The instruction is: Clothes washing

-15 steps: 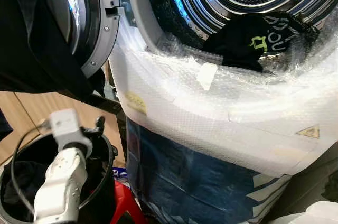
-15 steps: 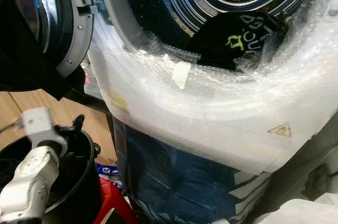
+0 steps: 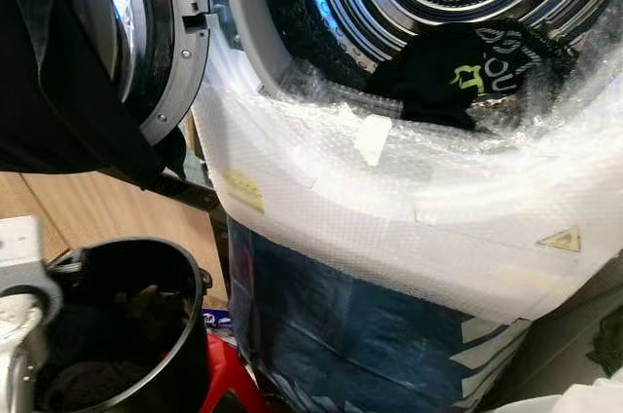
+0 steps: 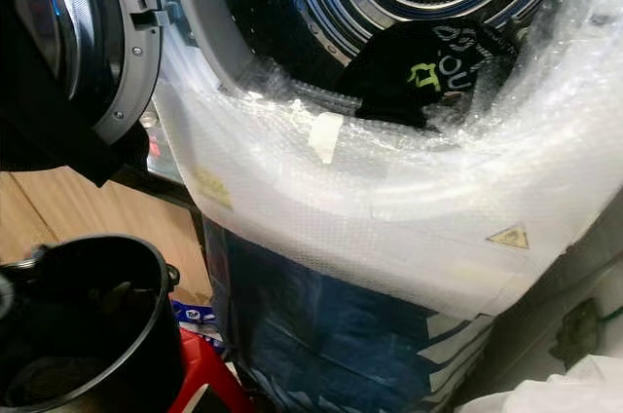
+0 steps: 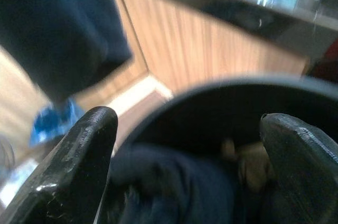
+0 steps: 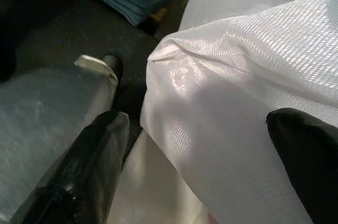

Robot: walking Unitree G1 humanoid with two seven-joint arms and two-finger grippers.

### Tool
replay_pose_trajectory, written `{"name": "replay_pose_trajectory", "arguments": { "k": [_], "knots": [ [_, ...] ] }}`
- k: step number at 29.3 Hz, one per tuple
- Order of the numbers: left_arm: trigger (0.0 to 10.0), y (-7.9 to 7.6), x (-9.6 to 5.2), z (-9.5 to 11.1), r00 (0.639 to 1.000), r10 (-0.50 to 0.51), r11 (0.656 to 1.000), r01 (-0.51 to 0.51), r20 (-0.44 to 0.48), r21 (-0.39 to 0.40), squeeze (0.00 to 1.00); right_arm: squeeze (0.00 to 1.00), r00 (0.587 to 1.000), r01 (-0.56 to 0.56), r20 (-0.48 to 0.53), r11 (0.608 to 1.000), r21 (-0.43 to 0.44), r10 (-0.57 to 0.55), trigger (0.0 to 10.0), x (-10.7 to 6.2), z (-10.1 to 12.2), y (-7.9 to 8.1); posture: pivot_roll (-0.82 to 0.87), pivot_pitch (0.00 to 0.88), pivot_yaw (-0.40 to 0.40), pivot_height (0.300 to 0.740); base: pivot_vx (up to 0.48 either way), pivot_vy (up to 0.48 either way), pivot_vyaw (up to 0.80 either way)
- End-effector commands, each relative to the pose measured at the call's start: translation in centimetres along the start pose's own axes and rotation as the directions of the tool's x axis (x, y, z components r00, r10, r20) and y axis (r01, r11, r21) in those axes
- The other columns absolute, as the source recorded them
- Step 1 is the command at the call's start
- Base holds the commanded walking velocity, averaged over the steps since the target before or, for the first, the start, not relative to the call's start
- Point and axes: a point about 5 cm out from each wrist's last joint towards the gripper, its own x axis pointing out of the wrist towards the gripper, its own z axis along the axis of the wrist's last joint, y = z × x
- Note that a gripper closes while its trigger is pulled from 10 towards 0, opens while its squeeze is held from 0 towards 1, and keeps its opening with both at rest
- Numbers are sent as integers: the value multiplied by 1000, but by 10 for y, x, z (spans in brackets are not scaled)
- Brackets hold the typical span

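While one black garment point(image 3: 458, 67) lies drumward, one bucket point(image 3: 185, 335) stands.

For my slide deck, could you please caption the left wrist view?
Left gripper with fingers open above the black bucket of dark laundry.

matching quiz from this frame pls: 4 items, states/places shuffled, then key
Items
1. black garment with green print
2. black bucket
3. washer door
4. left gripper

Places/states
A. swung open, to the left of the drum
B. open, above the bucket's dark clothes
C. lying at the drum's mouth
D. low beside the washer, holding dark clothes

Pairs: 1-C, 2-D, 3-A, 4-B
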Motion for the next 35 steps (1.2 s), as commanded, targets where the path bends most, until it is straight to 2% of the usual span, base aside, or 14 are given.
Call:
{"name": "replay_pose_trajectory", "arguments": {
  "k": [1, 3, 8, 12, 19, 22, 23, 26, 27, 35],
  "knots": [
    [10000, -3, 2, -12, 997, -39, 999, 37, -72, -37, 1000, 0, 1000, 4, 9, 1000, 26, -4, 10000, 0, 3, -1, 69, 100, 21, 740, 0, 0, 0],
    [10000, 1, 4, -18, 994, -23, 999, 18, -109, -46, 1000, 0, 1000, 2, 22, 1000, 13, -2, 10000, 0, 7, -1, 68, 95, 22, 740, 0, 0, 0],
    [10000, 11, 12, -37, 986, 20, 1000, -21, -164, -6, 1000, 0, 1000, 2, 30, 1000, 25, -3, 10000, 0, 13, 1, 58, 99, 31, 740, 0, 0, 0],
    [10000, 12, 10, -39, 985, 5, 1000, -4, -172, 2, 1000, 0, 999, -13, 49, 1000, -2, 13, 10000, 0, 15, 4, 58, 104, 33, 740, 0, 0, 0],
    [10000, 24, 10, -43, 978, 69, 997, -64, -195, 33, 1000, 0, 1000, -15, 19, 1000, -17, 16, 10000, 0, 4, 4, 69, 108, 39, 740, 0, 0, 0],
    [10000, 28, 9, -43, 979, 85, 995, -75, -186, 61, 1000, 0, 1000, -16, 18, 1000, -14, 17, 10000, 0, 2, 4, 68, 103, 41, 740, 0, 0, 0],
    [10000, 29, 10, -40, 982, 91, 991, -73, -164, 112, 1000, 0, 1000, -20, 18, 999, -27, 20, 10000, 0, 2, 5, 69, 101, 42, 740, 0, 0, 0],
    [10000, 28, 10, -42, 980, 99, 993, -85, -173, 88, 1000, 0, 1000, -22, 17, 999, -33, 23, 10000, 0, 0, 5, 68, 92, 45, 740, 0, 0, 0],
    [10000, 27, 11, -42, 981, 94, 991, -76, -171, 108, 1000, 0, 1000, -22, 16, 999, -32, 22, 10000, 0, -1, 5, 68, 92, 45, 740, 0, 0, 0],
    [10000, 18, 12, -49, 978, 68, 993, -48, -197, 105, 1000, 0, 999, -28, 41, 999, -43, 30, 10000, 0, 6, 5, 51, 66, 58, 740, 0, 0, 0]
  ]
}}
